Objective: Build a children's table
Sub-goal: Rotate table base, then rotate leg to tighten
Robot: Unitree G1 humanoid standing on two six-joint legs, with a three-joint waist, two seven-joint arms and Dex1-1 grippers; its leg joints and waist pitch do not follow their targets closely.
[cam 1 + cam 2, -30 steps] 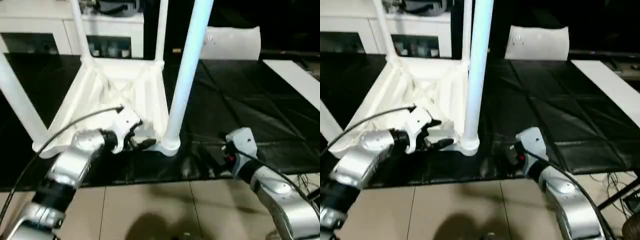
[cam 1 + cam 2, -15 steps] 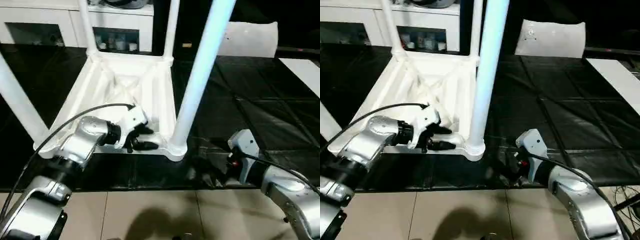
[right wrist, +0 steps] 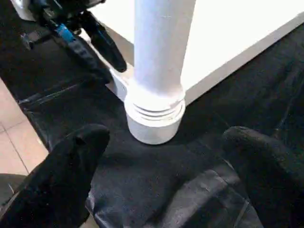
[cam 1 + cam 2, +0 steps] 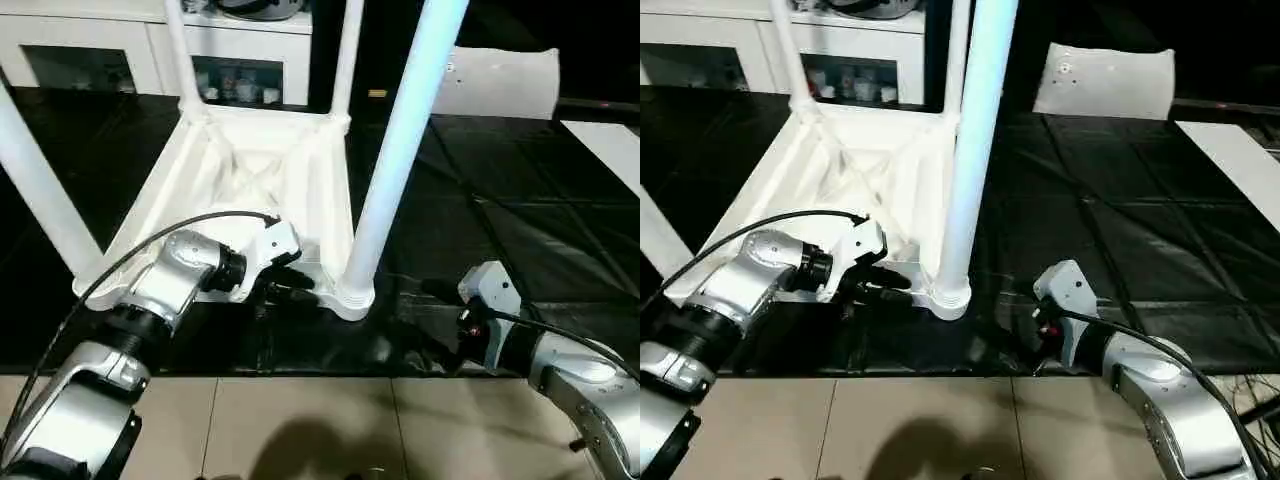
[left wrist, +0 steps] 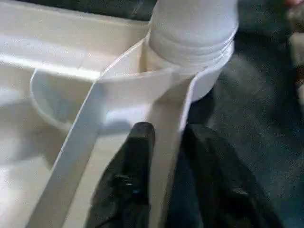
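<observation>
While the children's table (image 4: 262, 190) lies upside down on the black mat (image 4: 500, 240), its ribbed underside faces up and its legs rise from the corner sockets. Landmark: the near leg (image 4: 395, 160), seated in the corner socket closest to the robot.

Left gripper (image 5: 166, 156): positioned just left of the near leg, at the table's near rim (image 5: 164, 142). Its two black fingers (image 5: 130, 175) stand narrow, one on each side of the thin rim wall (the wrist view shows the wall between them), and appear to pinch it, though contact is hard to confirm.

Right gripper (image 3: 161, 171): positioned right of the near leg, low over the mat, clear of the socket. Its fingers stand wide apart, holding nothing.

Behind the table stands a white cabinet (image 4: 150, 50); a flat white panel (image 4: 500, 85) lies beyond the near leg, well apart.
</observation>
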